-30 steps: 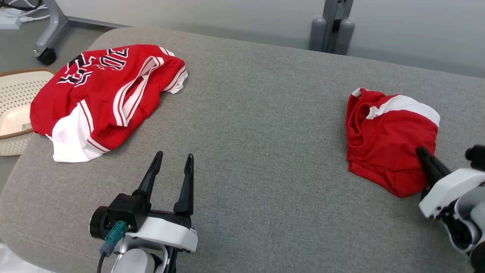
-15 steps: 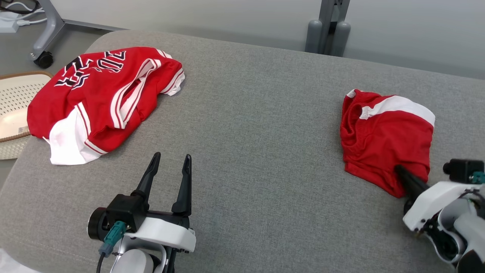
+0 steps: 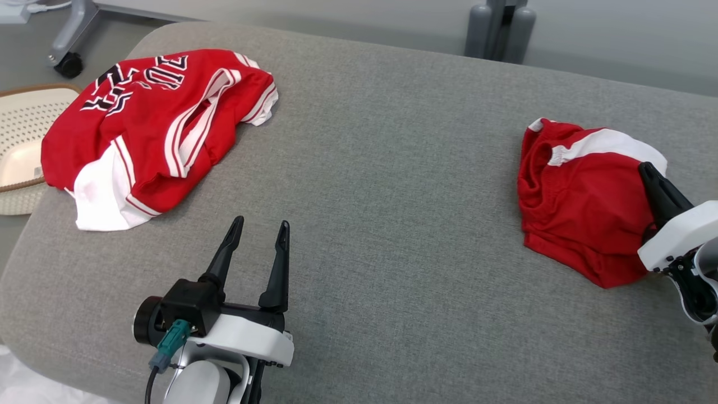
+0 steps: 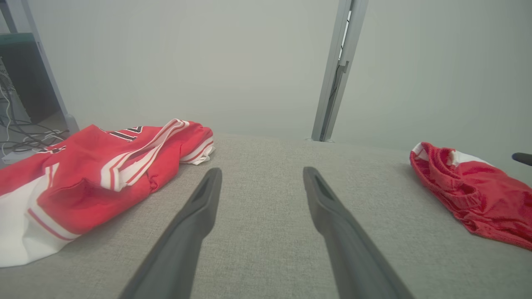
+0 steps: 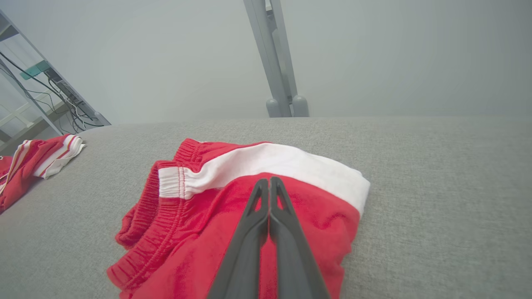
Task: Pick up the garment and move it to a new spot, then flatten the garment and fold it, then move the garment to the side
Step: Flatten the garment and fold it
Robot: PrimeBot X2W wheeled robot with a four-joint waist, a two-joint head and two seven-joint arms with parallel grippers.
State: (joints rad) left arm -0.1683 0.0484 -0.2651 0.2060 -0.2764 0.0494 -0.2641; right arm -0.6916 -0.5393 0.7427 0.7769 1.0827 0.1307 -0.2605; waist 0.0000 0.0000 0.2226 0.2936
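Grey padded surface point(image 3: 392, 168) holds two red pieces. A big red jersey point(image 3: 151, 129) with white trim and black lettering lies rumpled at the far left, next to a cream perforated basket point(image 3: 22, 129). The task garment, a pair of red shorts point(image 3: 583, 207) with a white side band point(image 5: 270, 160), sits in a compact bundle near the right edge. It looks already folded, so the step is likely the last one, shifting it aside, or a final press. Next move needs either a flat push along the surface or opening the fingers to pinch an edge without undoing the fold. Right gripper point(image 3: 650, 174) lies low over the shorts, pointing toward the white band, fingers pressed together with no cloth seen between them; can't tell if they touch the fabric. Left gripper point(image 3: 261, 223) hovers over bare surface, well apart from both pieces, fingers spread wide, nothing held.
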